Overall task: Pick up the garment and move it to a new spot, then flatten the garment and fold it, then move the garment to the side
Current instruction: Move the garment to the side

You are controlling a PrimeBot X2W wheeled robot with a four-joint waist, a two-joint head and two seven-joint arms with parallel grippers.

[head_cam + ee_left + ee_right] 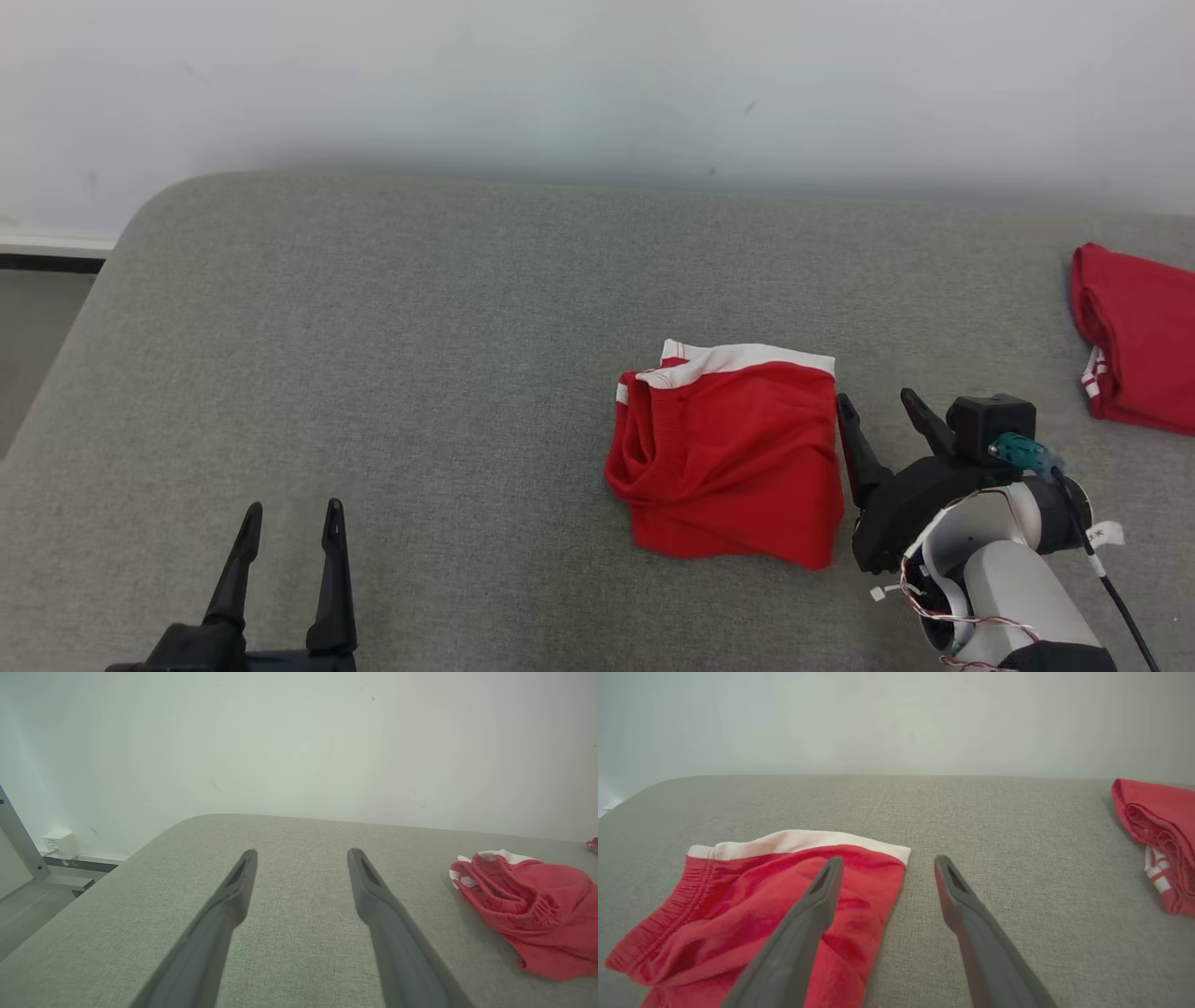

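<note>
A: Biggest first?
B: Pale wall (597,84) at 12 o'clock. The grey fabric-topped desk (420,373) carries everything.
A: Garment?
B: The red garment (738,457) is folded to a rough square and lies flat on the desk at 4 o'clock in the head view. White band along its 12 o'clock edge, gathered elastic at its 9 o'clock side.
A: Other cloth?
B: Second red piece (1139,345) at 3 o'clock, cut by the frame edge, well apart.
A: Grippers?
B: Right gripper (876,399) is just beside the garment's 3 o'clock edge, fingers spread wide and empty. Cannot tell if it touches the cloth. Left gripper (292,509) at 7 o'clock is also wide and empty, over bare desk, well apart from the garment.
</note>
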